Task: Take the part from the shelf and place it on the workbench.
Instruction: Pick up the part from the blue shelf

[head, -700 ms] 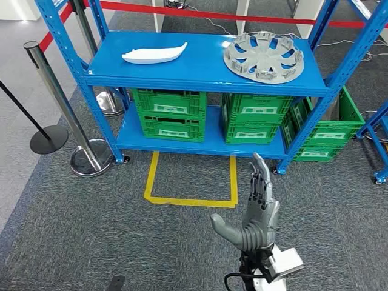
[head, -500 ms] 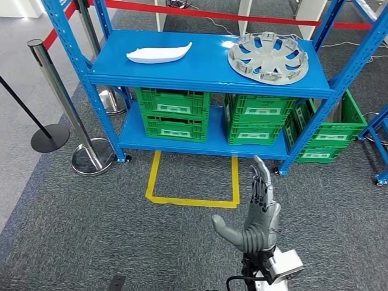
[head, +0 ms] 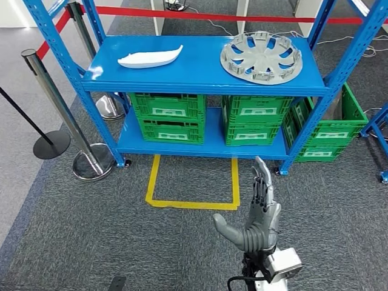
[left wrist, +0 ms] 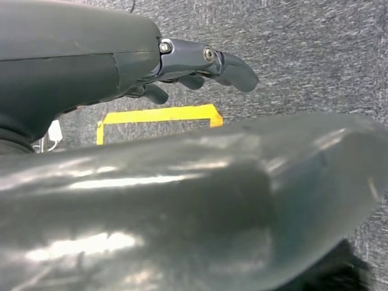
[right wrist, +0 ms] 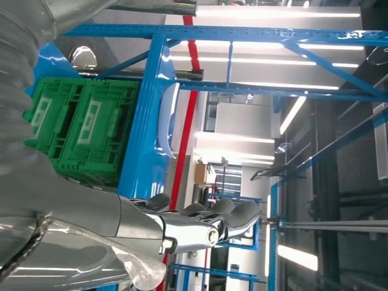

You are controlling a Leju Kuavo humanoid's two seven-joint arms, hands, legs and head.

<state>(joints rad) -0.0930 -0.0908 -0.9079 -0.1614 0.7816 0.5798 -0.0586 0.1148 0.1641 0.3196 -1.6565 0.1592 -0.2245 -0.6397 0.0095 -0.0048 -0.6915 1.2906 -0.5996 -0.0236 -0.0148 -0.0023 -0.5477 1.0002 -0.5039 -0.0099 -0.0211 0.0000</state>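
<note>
Everything slides a little left as the robot turns; nothing on the shelf (head: 206, 73) moves. Its right hand (head: 258, 221) stays raised, fingers apart, empty. Silver hubcap (head: 260, 56) lies flat at twelve o'clock, well apart. Left hand (left wrist: 196, 63) hangs low, empty.

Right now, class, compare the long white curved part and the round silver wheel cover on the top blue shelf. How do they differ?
The long white curved part is slim and pointed at one end; the round silver wheel cover is a broad disc. The white part is solid and smooth, while the wheel cover has openings between its spokes. The white part lies toward the shelf's left end, the wheel cover toward its right. Both rest flat on the top blue shelf, untouched.
</note>
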